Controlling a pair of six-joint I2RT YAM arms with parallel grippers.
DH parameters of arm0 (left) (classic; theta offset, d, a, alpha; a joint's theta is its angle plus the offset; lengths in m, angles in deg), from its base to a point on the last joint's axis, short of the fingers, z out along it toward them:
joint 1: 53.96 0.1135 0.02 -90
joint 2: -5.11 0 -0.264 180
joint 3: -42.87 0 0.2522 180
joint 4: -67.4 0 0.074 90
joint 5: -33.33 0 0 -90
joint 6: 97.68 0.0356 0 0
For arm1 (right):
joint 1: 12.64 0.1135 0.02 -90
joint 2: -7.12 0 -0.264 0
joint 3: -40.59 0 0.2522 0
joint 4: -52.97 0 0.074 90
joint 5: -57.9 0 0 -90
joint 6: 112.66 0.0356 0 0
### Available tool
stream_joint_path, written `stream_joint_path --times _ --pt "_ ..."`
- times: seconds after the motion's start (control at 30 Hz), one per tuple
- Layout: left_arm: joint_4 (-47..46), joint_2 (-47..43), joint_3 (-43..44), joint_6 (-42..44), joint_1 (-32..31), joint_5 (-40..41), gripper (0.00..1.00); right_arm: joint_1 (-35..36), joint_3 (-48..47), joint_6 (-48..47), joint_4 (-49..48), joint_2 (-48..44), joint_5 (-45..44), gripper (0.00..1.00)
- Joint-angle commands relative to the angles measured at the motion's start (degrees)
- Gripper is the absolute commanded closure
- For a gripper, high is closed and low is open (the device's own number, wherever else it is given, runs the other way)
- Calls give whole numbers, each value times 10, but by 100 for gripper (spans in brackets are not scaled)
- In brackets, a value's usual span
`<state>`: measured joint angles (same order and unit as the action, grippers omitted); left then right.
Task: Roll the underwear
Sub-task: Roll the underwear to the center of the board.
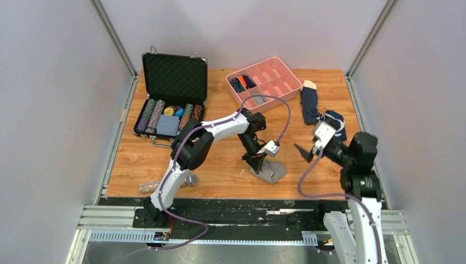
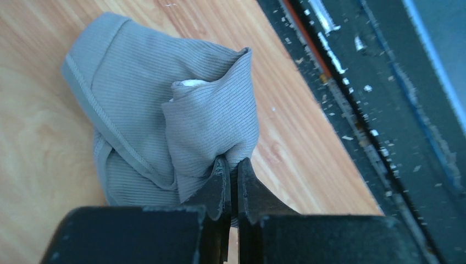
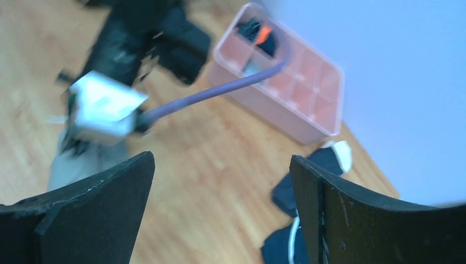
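Note:
The gray underwear (image 1: 270,170) lies bunched on the wooden table near its front edge, center. In the left wrist view the underwear (image 2: 165,110) is folded over itself, with a seamed edge running along its left side. My left gripper (image 2: 232,166) is shut on a raised fold of it, and it also shows in the top view (image 1: 256,160) at the cloth's left side. My right gripper (image 1: 303,152) is open and empty, above the table to the right of the underwear. In the right wrist view the right gripper (image 3: 220,159) has wide jaws over bare wood, and the underwear (image 3: 74,165) shows blurred at left.
A pink divided tray (image 1: 286,74) stands at the back center, also in the right wrist view (image 3: 308,118). A navy sock (image 1: 309,104) and a navy garment with white trim (image 1: 336,122) lie at right. An open black case of chips (image 1: 173,99) sits back left. A microphone with a glittery handle lies front left.

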<state>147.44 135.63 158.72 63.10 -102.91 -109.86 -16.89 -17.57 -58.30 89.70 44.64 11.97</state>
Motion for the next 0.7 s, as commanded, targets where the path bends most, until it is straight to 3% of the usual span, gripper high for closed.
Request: stream_joint_path --times 0.0,0.1,0.2,0.3,0.5,0.67 --pt "172 70 46 -28 -1 -18 100 33 92 -241 232 -98 90 8" --pt "181 99 76 -63 11 -33 100 67 129 -351 332 -164 132 20" --pt "181 123 94 -113 20 -55 100 101 165 -377 324 -175 134 29" --pt "163 131 98 -170 25 -83 100 145 180 -385 291 -126 116 29" --pt "66 126 66 -283 32 -117 100 320 186 -283 147 28 33 29" --pt "44 132 60 -329 38 -139 100 431 201 -208 12 123 -36 28"
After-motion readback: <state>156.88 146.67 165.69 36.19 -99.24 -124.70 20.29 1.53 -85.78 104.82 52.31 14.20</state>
